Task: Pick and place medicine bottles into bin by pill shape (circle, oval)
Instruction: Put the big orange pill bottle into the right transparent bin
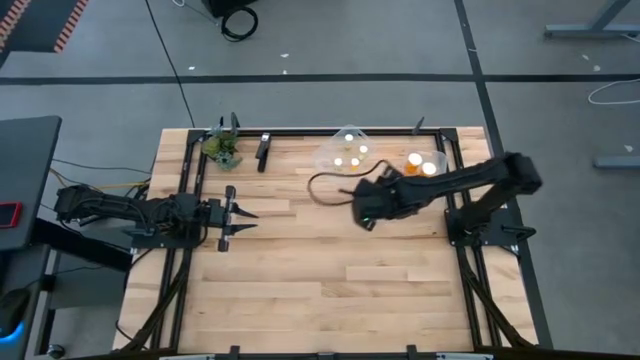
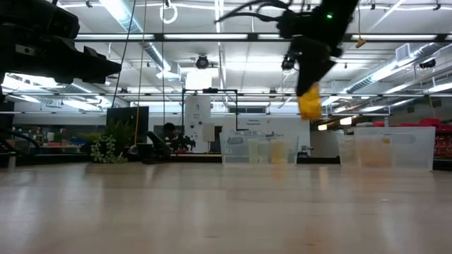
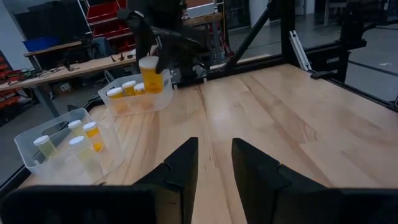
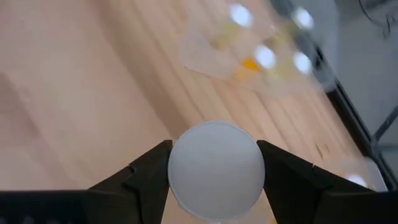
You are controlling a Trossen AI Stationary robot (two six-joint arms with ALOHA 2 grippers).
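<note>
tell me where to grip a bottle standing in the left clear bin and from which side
Grip the round white cap from straight above, fingers across its sides. The bottles stand upright, close together inside the clear bin, so its walls likely block a sideways approach; only the caps are exposed.

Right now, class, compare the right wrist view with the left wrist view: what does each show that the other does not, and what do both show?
Only the right wrist view shows the held bottle's round white cap end-on, pinched by the right hand. Only the left wrist view shows that bottle's orange body lifted above the table, the left hand's open fingers, and a second clear bin of bottles. Both show the clear bin holding four bottles.
</note>
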